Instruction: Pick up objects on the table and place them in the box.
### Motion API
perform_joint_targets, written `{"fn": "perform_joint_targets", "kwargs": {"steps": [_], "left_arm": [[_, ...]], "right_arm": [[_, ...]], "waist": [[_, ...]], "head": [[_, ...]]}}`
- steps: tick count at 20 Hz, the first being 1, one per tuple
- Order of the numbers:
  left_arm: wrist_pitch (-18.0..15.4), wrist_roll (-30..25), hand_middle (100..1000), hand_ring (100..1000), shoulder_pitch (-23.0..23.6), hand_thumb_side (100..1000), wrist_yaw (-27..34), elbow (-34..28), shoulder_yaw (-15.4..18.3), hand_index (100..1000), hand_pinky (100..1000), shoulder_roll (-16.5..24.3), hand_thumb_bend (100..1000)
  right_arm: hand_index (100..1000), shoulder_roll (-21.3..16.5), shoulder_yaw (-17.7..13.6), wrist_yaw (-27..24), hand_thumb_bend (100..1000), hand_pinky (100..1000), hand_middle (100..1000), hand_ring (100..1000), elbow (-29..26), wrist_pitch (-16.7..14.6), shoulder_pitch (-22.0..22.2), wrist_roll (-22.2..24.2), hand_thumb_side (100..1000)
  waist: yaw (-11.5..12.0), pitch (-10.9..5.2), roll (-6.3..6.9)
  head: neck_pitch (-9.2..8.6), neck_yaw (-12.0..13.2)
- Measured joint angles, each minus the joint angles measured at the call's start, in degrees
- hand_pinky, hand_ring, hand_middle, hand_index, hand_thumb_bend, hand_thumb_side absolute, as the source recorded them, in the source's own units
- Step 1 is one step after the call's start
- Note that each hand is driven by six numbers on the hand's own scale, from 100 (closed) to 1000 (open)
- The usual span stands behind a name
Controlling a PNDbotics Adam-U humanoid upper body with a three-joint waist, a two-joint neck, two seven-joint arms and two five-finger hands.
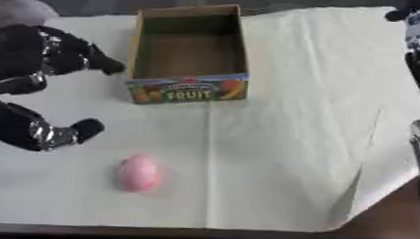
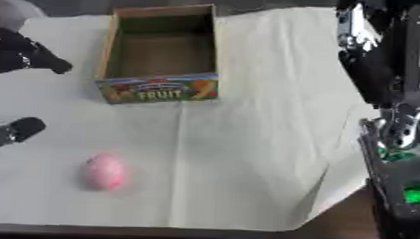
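A pink egg-shaped object [image 1: 140,172] lies on the white sheet near the table's front left. Behind it stands an open cardboard box [image 1: 191,53] with "FRUIT" printed on its front; nothing shows inside it. My left hand [image 1: 42,68] hovers at the left edge, beside the box and above the pink object, open, with fingers and thumb spread wide and nothing between them. At the right edge, the right arm [image 2: 392,73] rises as black and silver parts; its hand is partly in sight.
The white sheet [image 1: 301,119] covers most of the brown table [image 1: 389,223], whose bare corner shows at the front right. A device with a green light [image 2: 412,194] sits at the right edge.
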Motion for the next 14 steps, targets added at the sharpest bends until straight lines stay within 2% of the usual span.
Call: {"fn": "perform_joint_targets", "kwargs": {"steps": [2,4,5,7,8,9,10,11,14], "left_arm": [[-0.2,-3.1,700,729,-0.3,956,-0.4,0.0,-1.0,900,717,0.0,532],[-0.2,-5.8,697,729,-0.3,966,-1.4,0.0,-1.8,894,717,0.0,601],[-0.2,-6.8,696,729,-0.3,970,-1.9,0.0,-2.1,893,717,0.0,663],[-0.1,-8.4,701,733,-0.3,971,-2.8,0.0,-2.6,895,718,0.0,688],[0.0,-9.0,710,737,-0.3,970,-3.2,0.0,-2.9,901,721,0.0,683],[0.1,-9.4,734,756,-0.3,954,-3.6,0.0,-3.1,902,736,-0.1,628],[0.3,-9.8,736,760,-0.2,951,-3.8,0.0,-3.4,902,740,-0.1,620],[0.6,-10.1,757,792,-0.2,927,-4.0,0.0,-3.6,909,769,-0.1,574],[2.0,-11.1,759,795,0.4,894,-3.9,0.0,-4.6,928,771,-0.2,535]], "right_arm": [[777,0.0,0.1,-0.1,166,580,583,807,0.0,0.0,0.0,0.1,635],[777,0.0,0.2,-0.2,166,580,583,807,0.0,0.0,0.0,0.1,635],[777,0.0,0.2,-0.2,165,580,583,807,0.0,0.0,0.0,0.1,635],[776,0.0,0.2,-0.3,164,580,583,807,0.0,0.0,0.0,0.1,634],[776,0.0,0.2,-0.3,164,580,583,807,0.0,0.0,0.0,0.1,634],[776,0.0,0.2,-0.3,163,580,582,807,0.0,0.0,0.0,0.1,634],[776,0.0,0.2,-0.3,163,580,582,807,0.0,0.0,0.0,0.1,634],[775,0.0,0.2,-0.3,163,580,581,808,0.0,0.0,0.0,0.1,634],[773,0.1,0.2,-0.3,161,580,581,808,0.0,0.0,0.0,0.3,633]], "waist": [[0.0,0.0,0.0],[0.0,0.0,0.0],[0.0,0.0,-0.01],[0.0,-0.02,-0.03],[0.0,-0.06,-0.03],[0.0,-0.14,-0.04],[0.0,-0.25,-0.04],[0.0,-0.32,-0.05],[0.1,-0.34,-0.05]], "head": [[-0.01,0.1],[-0.03,0.1],[-0.04,0.1],[-0.07,0.2],[-0.11,0.2],[-0.19,0.2],[-0.27,0.3],[-0.32,0.3],[-0.48,0.5]]}}
